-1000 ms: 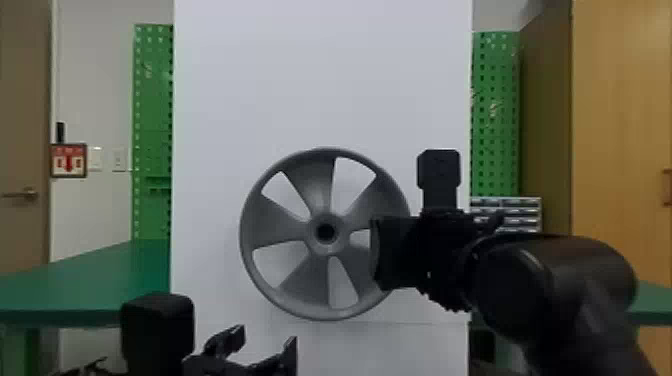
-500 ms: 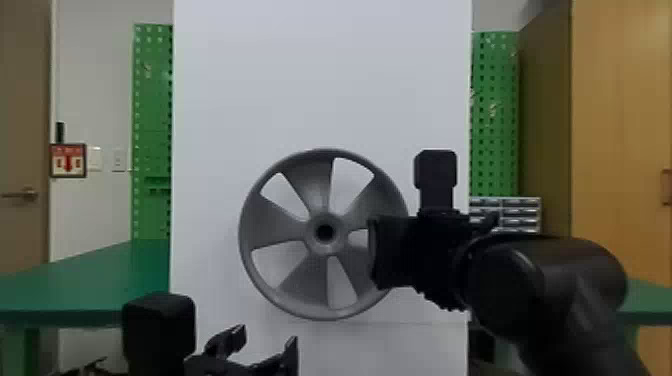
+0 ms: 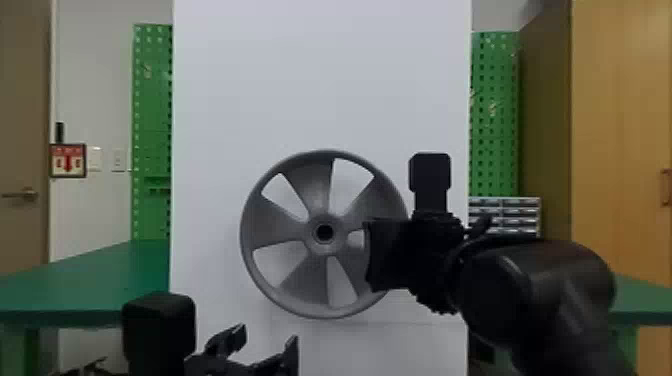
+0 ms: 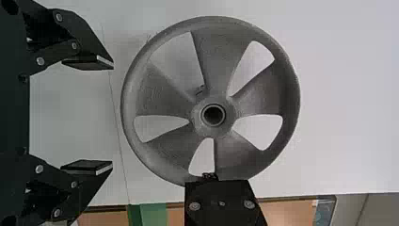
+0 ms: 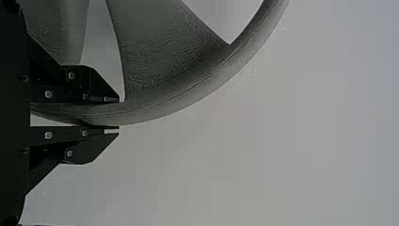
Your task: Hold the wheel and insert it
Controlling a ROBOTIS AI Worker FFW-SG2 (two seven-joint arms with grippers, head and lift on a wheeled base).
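- Wheel (image 3: 312, 192), grey and five-spoked, stands upright in front of a white panel (image 3: 320, 75), its broad face turned to the head camera; whether it touches the panel I cannot tell.
- Hub (image 3: 325, 232) at its middle, with a round dark bore.
- Rim (image 3: 248, 265), pinched by the right gripper (image 3: 371, 256) on the robot's right side of the wheel; in the right wrist view its two fingers (image 5: 101, 133) close narrowly around the rim, one on the spoke side, one outside.
- Left gripper (image 3: 267, 340) sits low in the head view, below the wheel and toward the robot's left, apart from it; in the left wrist view its fingers stand wide, with nothing between them.
- Green tables (image 3: 100, 275) extend on both sides of the panel.
- Green pegboards (image 3: 152, 100) stand farther back, one at each side, with a small drawer cabinet (image 3: 515, 217) near the right one.
- Wooden cabinet (image 3: 620, 125) at far right; door (image 3: 25, 100) at far left, a red-and-white sign (image 3: 68, 161) beside it.
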